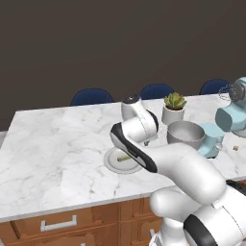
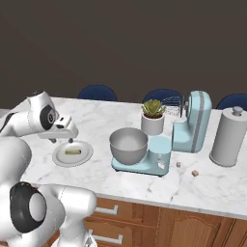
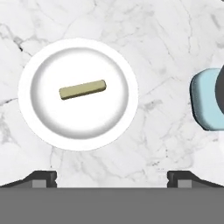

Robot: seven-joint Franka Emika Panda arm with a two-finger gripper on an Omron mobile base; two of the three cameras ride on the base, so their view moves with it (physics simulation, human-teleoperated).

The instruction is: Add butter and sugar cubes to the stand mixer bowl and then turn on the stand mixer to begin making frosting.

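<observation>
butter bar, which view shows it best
The hand view: the butter lies whole, seen from straight above, in the middle of the plate. The right base view shows it small and oblique; the left base view has it partly behind the arm.

Counter [image 2: 106, 120]: white marble with faint grey veining. Plate [image 3: 43, 118]: white, shading to pale grey in the well. Butter [image 3: 82, 89]: dull yellow-green, uniform. Stand mixer [image 2: 193, 123]: light blue on head and base, with a silver wire whisk. Stand mixer bowl [image 2: 128, 144]: plain grey metal. Plant pot [image 2: 153, 124]: white, holding a green succulent with yellowish tips. Canister [image 2: 229, 137]: grey, unpatterned. Two sugar cubes [image 2: 195, 172] on the counter: one light brown, the other pale grey. Chairs [image 1: 92, 96]: dark blue. Cabinets [image 2: 144, 217]: reddish-brown wood, silver handles. Back wall: dark brown-grey.
</observation>
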